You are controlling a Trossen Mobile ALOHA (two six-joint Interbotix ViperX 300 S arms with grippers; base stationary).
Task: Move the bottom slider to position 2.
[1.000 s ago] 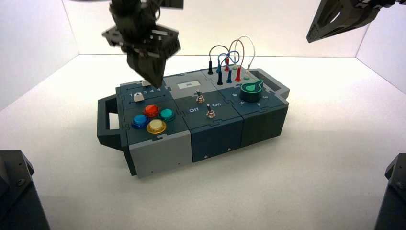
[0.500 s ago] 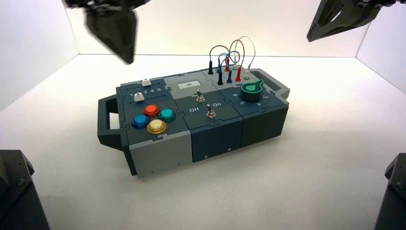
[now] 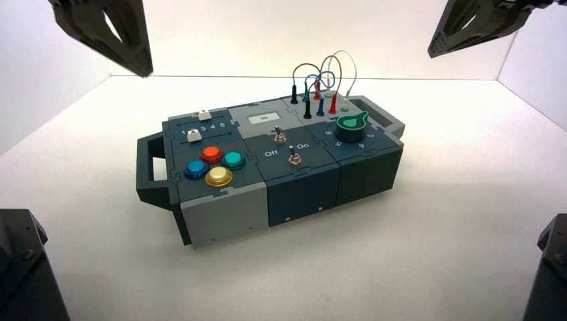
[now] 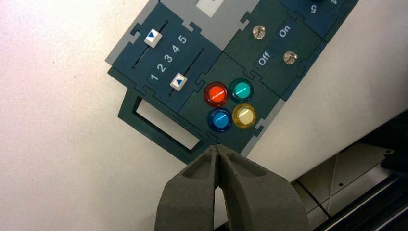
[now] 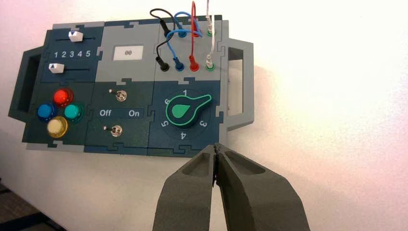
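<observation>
Fingers pressed together, tip against tip, with nothing between them, the black left gripper [image 3: 144, 71] hangs in the air above the far left side of the surface [image 3: 100, 281], clear of the dark blue and grey box [image 3: 224, 214]. Its arm reaches forward and holds the tips angled downward, probably so that the controls lie free of contact while a short return to them remains easy. Below and to its right, the small white blocky bottom slider [image 4: 178, 82], marked with a blue triangle, sits low in its slot at the box's left end, on the side of the number row nearer the coloured round buttons [image 4: 216, 94]. In the left wrist view it lines up roughly with the white printed numeral 2 [image 4: 162, 68], though the right wrist view's slant puts it closer to 1; I judge the move likely done, with at most a slight nudge left. Sliding it too far would be the risk in any correction. Farthest right, beyond the green pointer knob [image 5: 185, 109], the black right gripper [image 3: 434, 53] is parked high with its fingers closed and empty, presumably because this left-end job needs only one arm.
</observation>
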